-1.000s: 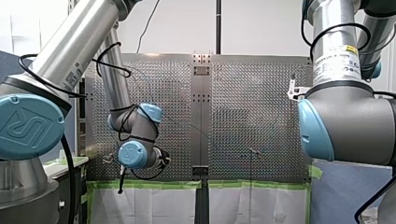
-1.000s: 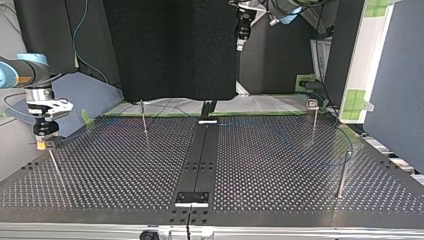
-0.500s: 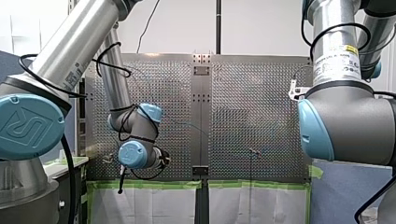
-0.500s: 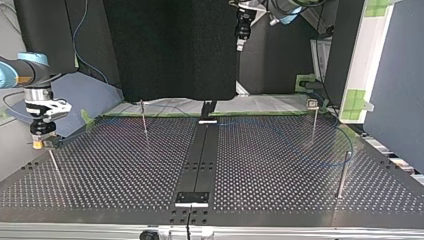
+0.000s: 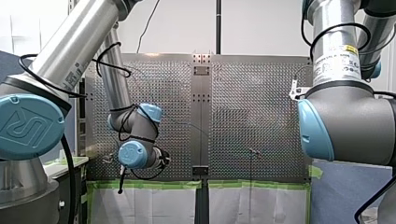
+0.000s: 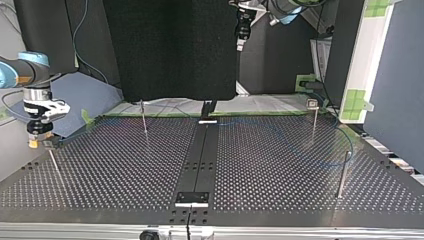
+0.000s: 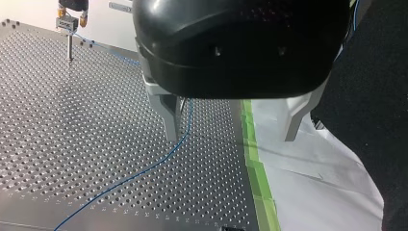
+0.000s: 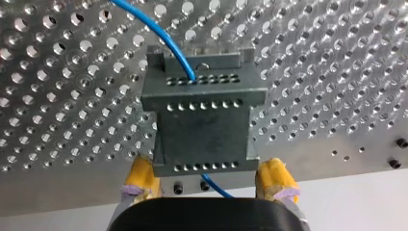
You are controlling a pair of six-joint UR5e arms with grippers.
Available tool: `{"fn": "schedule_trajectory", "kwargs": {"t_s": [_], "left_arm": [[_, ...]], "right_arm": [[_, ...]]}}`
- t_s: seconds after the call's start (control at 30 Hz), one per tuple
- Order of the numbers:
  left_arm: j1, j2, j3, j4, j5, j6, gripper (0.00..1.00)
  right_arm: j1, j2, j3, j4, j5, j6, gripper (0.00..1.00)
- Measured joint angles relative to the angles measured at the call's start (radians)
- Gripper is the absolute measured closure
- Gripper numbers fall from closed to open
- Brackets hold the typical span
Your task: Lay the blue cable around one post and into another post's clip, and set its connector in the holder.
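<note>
right wrist view: yellow pads stand wide at the cabled clip

right wrist view has the right gripper [image 8: 207, 184] spread wide. its yellow pads [image 8: 139, 175] stand one at each near corner of the dark clip block [image 8: 204, 127] and hold nothing. whether they brush the block i cannot tell. the blue cable [image 8: 161, 36] comes in over the perforated table [image 8: 312, 72] and drops into the block's far edge. it shows again at the near edge, between the pads.

seen from across the table, the block sits atop a thin post [image 6: 54, 167], with the right gripper right at it. well apart from the block, on the table's opposite side, the cable curves in a loop near a second post [image 6: 342, 172]. whether it goes around that post i cannot tell.

the left gripper [image 7: 231, 139] hangs far from the block, near the green tape [image 7: 255, 159] along the table's edge. its metal fingers [image 7: 171, 118] are wide apart and empty. the cable lies on the table there, leading off from the block and passing just beside one finger.
</note>
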Motion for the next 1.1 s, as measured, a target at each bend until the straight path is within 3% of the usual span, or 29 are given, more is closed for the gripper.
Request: {"fn": "schedule_trajectory", "kwargs": {"t_s": [0.43,1.1], "left_arm": [[0.000,0.000,0.000,0.000,0.000,0.000,0.00],[0.000,0.000,0.000,-0.009,0.000,0.000,0.00]], "right_arm": [[-0.001,0.000,0.000,0.003,0.053,0.000,0.00],[-0.007,-0.002,0.005,0.052,0.220,-0.003,0.00]]}}
